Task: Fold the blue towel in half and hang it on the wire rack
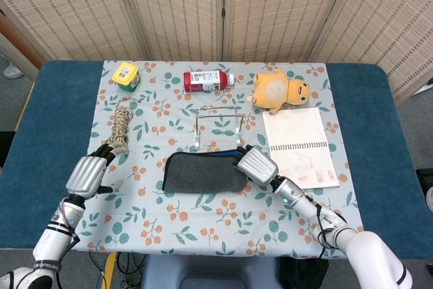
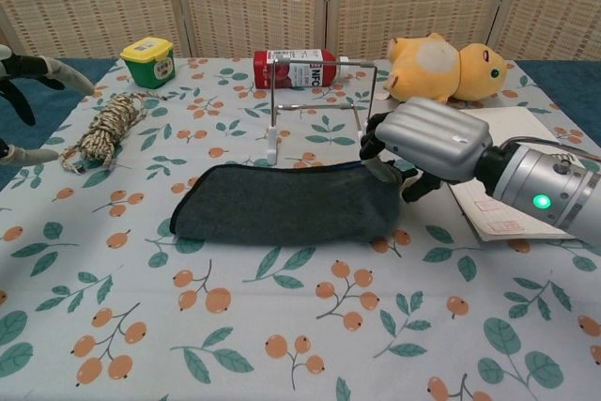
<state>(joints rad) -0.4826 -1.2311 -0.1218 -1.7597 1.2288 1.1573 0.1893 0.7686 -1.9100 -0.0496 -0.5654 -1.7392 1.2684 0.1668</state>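
Folded dark grey-and-blue towel (image 1: pixel 201 172) lying flat at the centre of the frame on the floral tablecloth (image 1: pixel 203 225), just below the thin wire rack (image 1: pixel 218 125), not touching it as far as can be told. Right hand (image 1: pixel 255 164), silver-shelled with black fingers, at the towel's right end, fingers curled down onto the cloth edge and gripping it; in the chest view (image 2: pixel 424 141) sitting just above that end, right of centre. Left hand (image 1: pixel 89 173) at the lower left, well apart from the towel, fingers spread and holding nothing, just below the coil of braided rope (image 1: pixel 121 122). Along the top of the cloth: yellow lidded tub (image 1: pixel 126 74) at upper left, red bottle (image 1: pixel 206 80) lying on its side, orange plush toy (image 1: pixel 279 91). Open spiral notebook (image 1: pixel 300 143) right of centre.
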